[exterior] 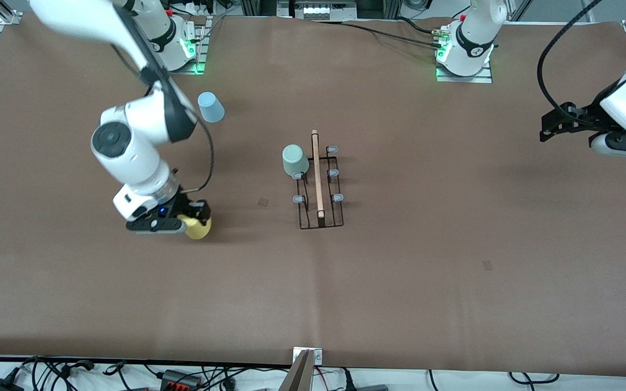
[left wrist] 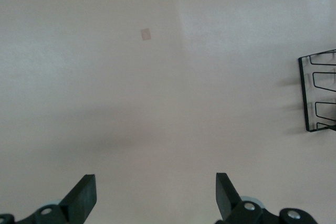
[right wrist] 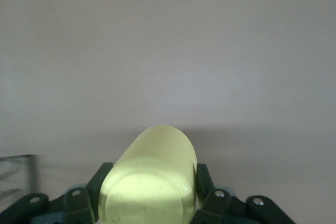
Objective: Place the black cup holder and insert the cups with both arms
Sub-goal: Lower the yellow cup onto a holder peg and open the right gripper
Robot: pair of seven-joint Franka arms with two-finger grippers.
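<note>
The rack (exterior: pixel 319 184) stands near the middle of the table (exterior: pixel 454 282), its wooden handle (exterior: pixel 316 174) running from the robots' edge toward the camera's edge, with grey-tipped pegs along both sides. The green cup (exterior: pixel 294 161) sits upside down on the peg at the rack's corner nearest the right arm's base. The blue cup (exterior: pixel 211 107) stands upside down on the table, closer to the robots' edge and near the right arm's base. The right gripper (exterior: pixel 191 222) is low over the table toward the right arm's end, closer to the camera's edge than the rack, and is clamped on the yellow cup (exterior: pixel 199 228); in the right wrist view the fingers (right wrist: pixel 203 182) press both sides of the yellow cup (right wrist: pixel 152 177), whose closed base faces the camera. The left arm waits, its gripper (exterior: pixel 555 127) up over the left arm's end of the table. In the left wrist view its fingers (left wrist: pixel 84 195) stand wide apart with nothing between them, and the rack's (left wrist: pixel 320 90) end shows at the edge of that picture.
</note>
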